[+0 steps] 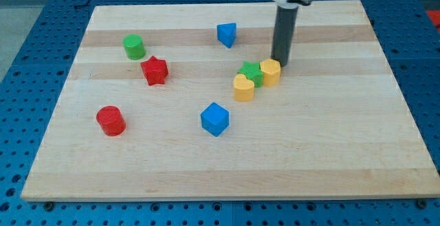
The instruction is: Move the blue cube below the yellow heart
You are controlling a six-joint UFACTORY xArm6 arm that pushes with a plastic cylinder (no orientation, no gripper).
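The blue cube (214,119) lies near the middle of the wooden board (344,150), below and to the left of the yellow heart (243,87). The yellow heart touches a green star (251,71), which touches a yellow hexagonal block (270,72) on its right. My tip (280,63) stands just above and right of the yellow hexagonal block, almost touching it. The tip is well up and to the right of the blue cube.
A second blue block (226,34), wedge-like, lies near the view's top. A green cylinder (134,47) and a red star (155,70) lie at the upper left. A red cylinder (110,120) lies at the lower left.
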